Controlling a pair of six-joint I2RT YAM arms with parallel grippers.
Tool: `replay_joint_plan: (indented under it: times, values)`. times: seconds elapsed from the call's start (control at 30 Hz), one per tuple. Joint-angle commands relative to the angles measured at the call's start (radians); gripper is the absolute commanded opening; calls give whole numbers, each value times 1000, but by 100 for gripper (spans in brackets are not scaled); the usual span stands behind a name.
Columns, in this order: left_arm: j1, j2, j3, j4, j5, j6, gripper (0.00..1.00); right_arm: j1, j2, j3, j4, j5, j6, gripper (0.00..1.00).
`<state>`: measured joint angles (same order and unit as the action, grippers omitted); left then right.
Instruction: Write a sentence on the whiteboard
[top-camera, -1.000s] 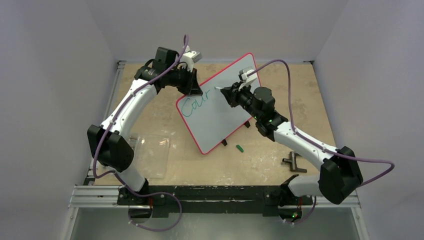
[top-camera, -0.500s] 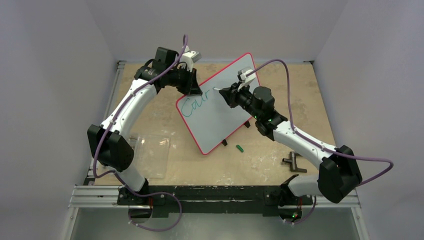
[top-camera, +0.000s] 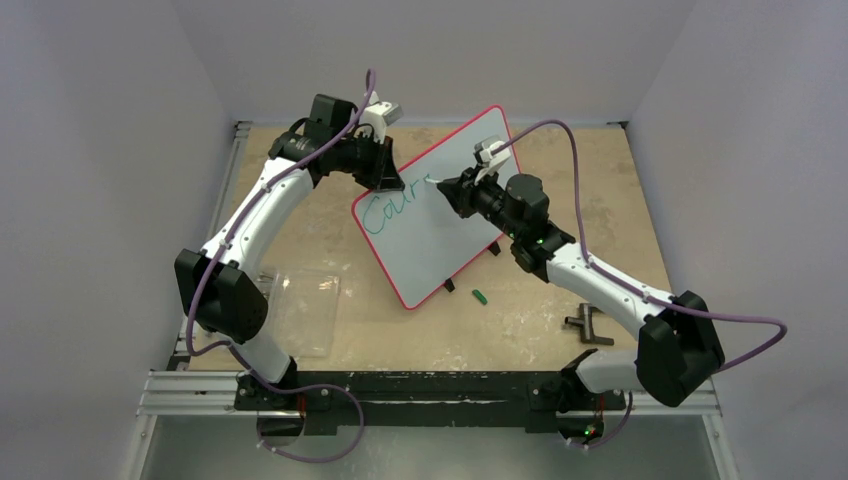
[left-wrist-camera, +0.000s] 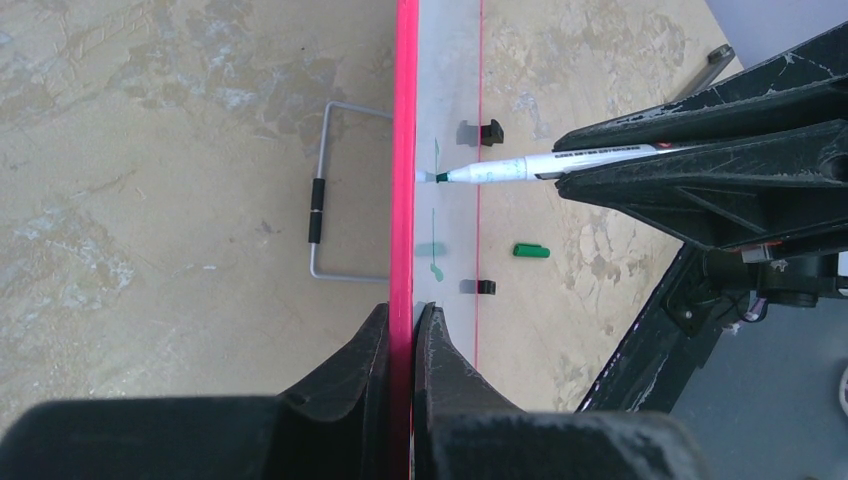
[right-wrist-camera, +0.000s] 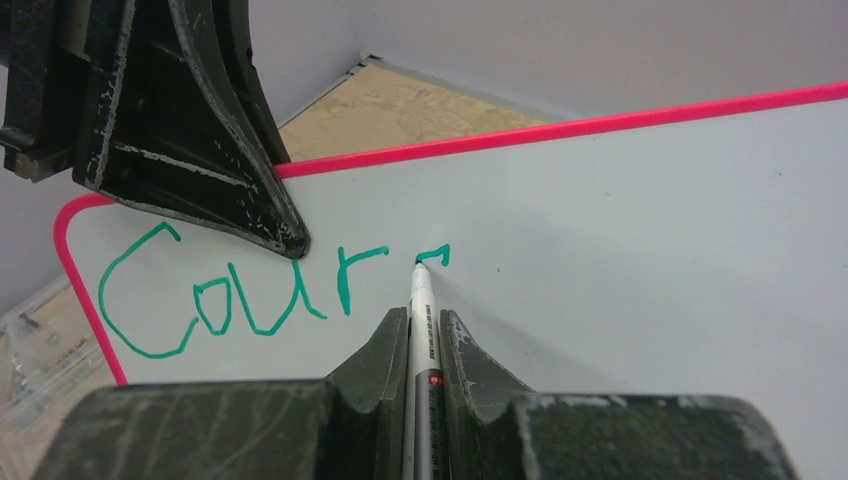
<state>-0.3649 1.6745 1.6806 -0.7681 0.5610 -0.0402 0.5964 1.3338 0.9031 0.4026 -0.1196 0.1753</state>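
The whiteboard (top-camera: 440, 250) stands tilted on the table, white with a pink-red rim. My left gripper (top-camera: 390, 184) (left-wrist-camera: 403, 310) is shut on the rim at the board's upper left edge, one finger on each face. My right gripper (top-camera: 452, 188) (right-wrist-camera: 424, 316) is shut on a white marker (right-wrist-camera: 420, 310) (left-wrist-camera: 500, 170), and the marker's green tip touches the board. The sentence (right-wrist-camera: 230, 300) (top-camera: 386, 212) reads "Cour" in teal, with a short fresh hook at the tip. The left fingers (right-wrist-camera: 190, 130) hide a little of the board above the "o".
A green marker cap (top-camera: 479, 296) (left-wrist-camera: 531, 250) lies on the table below the board. A clear plastic sheet (top-camera: 300, 305) lies at the near left. A dark metal tool (top-camera: 588, 328) sits at the near right. The board's wire stand (left-wrist-camera: 330, 190) props it from behind.
My right gripper has shifted slightly with the marker, and a short new stroke has appeared right of the "r". The left arm and the board have not moved.
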Motion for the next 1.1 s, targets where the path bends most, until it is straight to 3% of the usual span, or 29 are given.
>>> replay_joint_plan:
  times: [0.0,1.07]
  values:
    - [3,18,6,-51,-217,122,0,5,-14,-24,-50,15,-5,0]
    - [3,8,2,-48,-212,118,0,2,14,76,-75,110,-1,0]
